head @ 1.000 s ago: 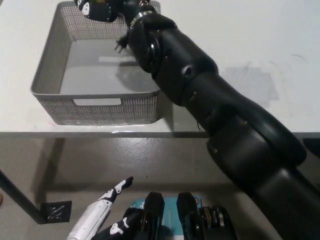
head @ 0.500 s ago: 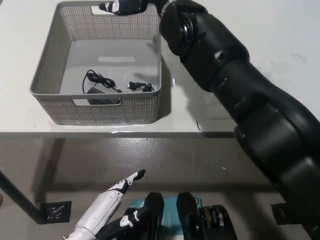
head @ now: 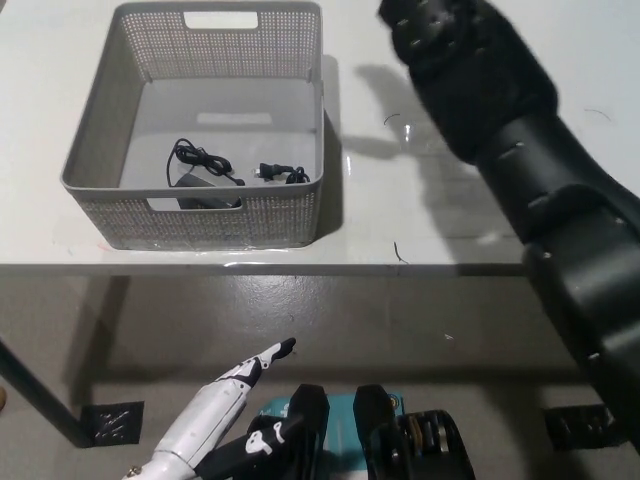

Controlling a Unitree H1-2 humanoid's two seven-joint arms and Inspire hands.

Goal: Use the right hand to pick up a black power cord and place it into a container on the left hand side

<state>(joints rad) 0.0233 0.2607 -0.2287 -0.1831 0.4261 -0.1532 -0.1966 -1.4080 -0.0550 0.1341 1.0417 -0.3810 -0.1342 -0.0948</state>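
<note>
White tabletop [head: 440, 215] fills my head view, the black power cord [head: 210, 170] lying inside the grey mesh basket [head: 100, 130] well left of my right hand [head: 440, 45], whose fingers I cannot make out, so I'd retract clear of the rim while the left hand [head: 215, 400] hangs low, fingers apart.

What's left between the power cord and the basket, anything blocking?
Nothing visible. The black power cord already lies on the floor of the grey mesh basket, near its front wall. The right hand is not clearly visible; the left hand is held low, in front of the table edge.
</note>
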